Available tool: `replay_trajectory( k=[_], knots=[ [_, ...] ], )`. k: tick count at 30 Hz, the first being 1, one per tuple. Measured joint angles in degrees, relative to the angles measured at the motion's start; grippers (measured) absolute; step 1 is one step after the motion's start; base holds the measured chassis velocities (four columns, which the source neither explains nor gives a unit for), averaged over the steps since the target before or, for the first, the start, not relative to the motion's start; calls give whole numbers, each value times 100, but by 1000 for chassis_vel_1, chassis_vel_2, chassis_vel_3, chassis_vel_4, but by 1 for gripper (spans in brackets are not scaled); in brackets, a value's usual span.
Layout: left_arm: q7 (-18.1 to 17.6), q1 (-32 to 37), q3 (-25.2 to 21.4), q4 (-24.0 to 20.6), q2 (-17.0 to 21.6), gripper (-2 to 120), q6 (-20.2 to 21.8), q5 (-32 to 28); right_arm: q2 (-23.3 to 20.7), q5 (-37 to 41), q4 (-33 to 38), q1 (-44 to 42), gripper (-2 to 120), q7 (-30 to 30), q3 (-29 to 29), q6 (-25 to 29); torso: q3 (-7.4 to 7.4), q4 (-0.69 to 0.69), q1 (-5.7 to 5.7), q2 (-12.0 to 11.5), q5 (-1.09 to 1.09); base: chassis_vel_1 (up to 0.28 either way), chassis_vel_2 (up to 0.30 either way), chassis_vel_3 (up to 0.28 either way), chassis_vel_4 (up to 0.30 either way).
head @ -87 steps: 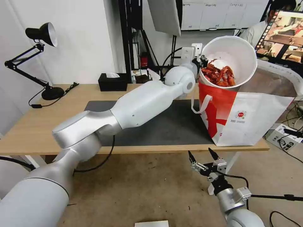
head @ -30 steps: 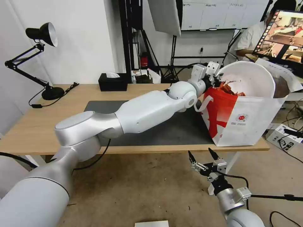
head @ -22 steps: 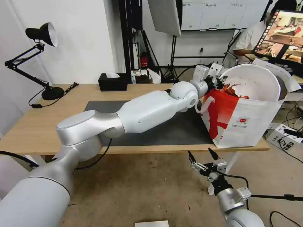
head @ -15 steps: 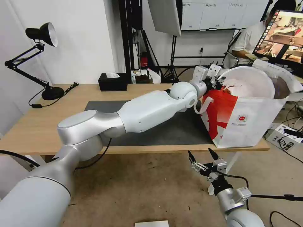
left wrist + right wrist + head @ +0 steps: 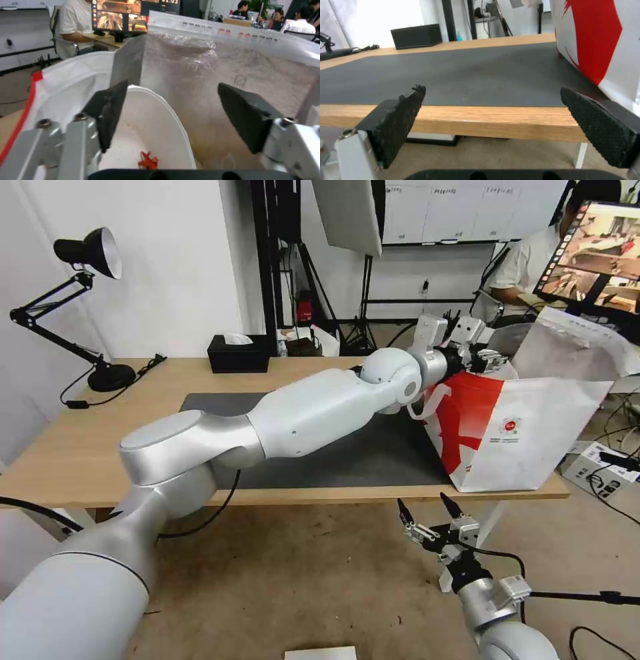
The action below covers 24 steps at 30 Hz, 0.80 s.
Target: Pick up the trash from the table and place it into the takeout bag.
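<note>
I have the left arm stretched out across the bench [image 5: 80,447], and its left hand [image 5: 481,355] hangs just over the open mouth of the takeout bag [image 5: 533,433], at the bag's red-panel side. Through the left wrist camera I see that hand's fingers [image 5: 106,110] spread wide apart with nothing between them. The white round bowl [image 5: 156,130] sits below those fingers, down inside the bag, leaning against the silver foil lining [image 5: 213,80]; a scrap of red food [image 5: 147,161] clings to its inner wall. The hand is not touching the bowl.

The bag stands upright at the far right end of the bench, partly on the dark grey mat [image 5: 347,447], its near bottom corner at the bench's front edge. One white loop handle [image 5: 427,403] droops over the red panel towards the arm's elbow.

My right hand [image 5: 430,513] waits low, below the bench's front edge and just in front of the bag's near corner. Its fingers [image 5: 400,120] are open wide as well, holding nothing, pointed at the bench edge.

Well away from the bag, a black tissue box [image 5: 238,353] rests at the back of the bench, and a black desk lamp [image 5: 87,253] stands at the opposite end.
</note>
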Motion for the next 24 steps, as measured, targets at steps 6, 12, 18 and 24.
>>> replay_trajectory(
  k=[6, 12, 18, 24],
  knots=[
    [-20, -14, -53, -98, 141, 98, -255, 10, 0, 0, 0, 0, 100, 0, 0, 0, 0, 0, 0, 0, 0, 0, 0, 0, 0],
    [-221, -58, -230, -645, 663, 100, -393, 40, 0, 0, 0, 0, 100, 0, 0, 0, 0, 0, 0, 1, -1, 0, 0, 0, 0],
    [-405, -9, -237, -1320, 1356, 100, -515, 40, 0, 0, 0, 0, 100, 0, 0, 0, 0, 5, -1, 0, -2, 0, 0, 0, 0],
    [-351, 187, -224, -1934, 1845, 100, -636, 22, 0, 0, 0, 0, 100, 0, 0, 0, 0, -3, 0, 0, -1, 0, 0, 0, 0]
  ],
)
